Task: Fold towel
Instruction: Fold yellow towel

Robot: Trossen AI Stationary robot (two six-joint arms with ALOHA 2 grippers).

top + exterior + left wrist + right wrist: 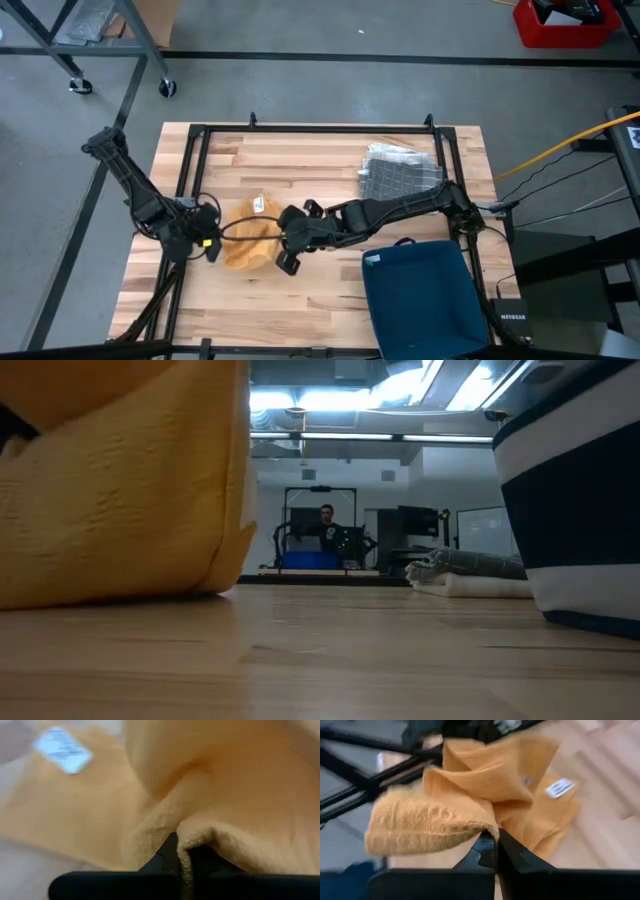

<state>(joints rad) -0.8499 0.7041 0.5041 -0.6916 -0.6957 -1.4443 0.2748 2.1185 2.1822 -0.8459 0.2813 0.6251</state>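
Observation:
The yellow towel [250,240] lies bunched between both grippers near the table's middle, with a white label [260,204] on its far part; it fills the left of the low view [120,480]. My left gripper [210,243] is at its left side, shut on it. My right gripper [284,240] is at its right side, also shut on it. My left gripper pinches an edge of the towel [184,851] between its two fingers, coming at a downward slant from the table's left. The cloth bulges up beyond the fingers. My right gripper pinches a corner or edge of the towel [489,831] between its fingers [507,852], coming from the table's right; the cloth droops slack past them.
A folded grey checked towel [398,172] lies at the table's far right. A dark blue bin [425,298] stands at the near right, close to my right arm. A black frame [300,128] borders the table. A person sits far off in the room [326,520].

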